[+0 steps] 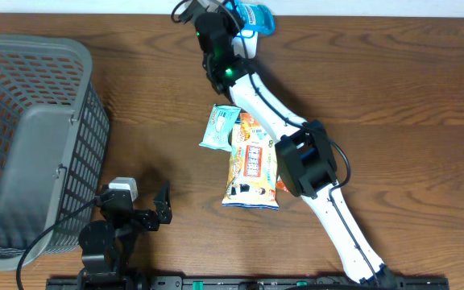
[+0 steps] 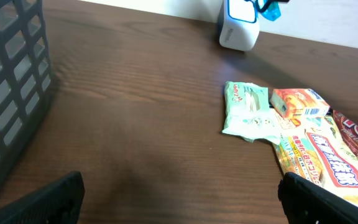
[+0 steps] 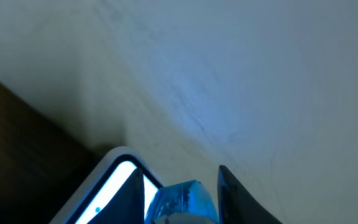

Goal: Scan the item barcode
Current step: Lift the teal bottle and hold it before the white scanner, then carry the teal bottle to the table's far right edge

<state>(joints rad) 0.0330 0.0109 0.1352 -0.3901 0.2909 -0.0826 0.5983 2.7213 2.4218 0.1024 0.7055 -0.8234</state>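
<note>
Open counter (image 1: 151,97) runs through the middle left of the overhead frame, between the grey basket (image 1: 31,145) that fills the left edge and a cluster of snack packets (image 1: 248,157) at centre. The right arm (image 1: 296,153) cuts diagonally from lower right to top centre, overlapping the cluster's right side and barring the way across. At the top edge its claw (image 1: 244,18), clamped on a blue packet (image 1: 260,16), crowds the white scanner (image 1: 246,47). The right third of the counter lies unobstructed. The left claw (image 1: 147,211), spread wide at lower left, faces bare wood.

Five snack packs (image 1: 252,173), one basket (image 1: 95,121), one scanner (image 2: 238,28).
</note>
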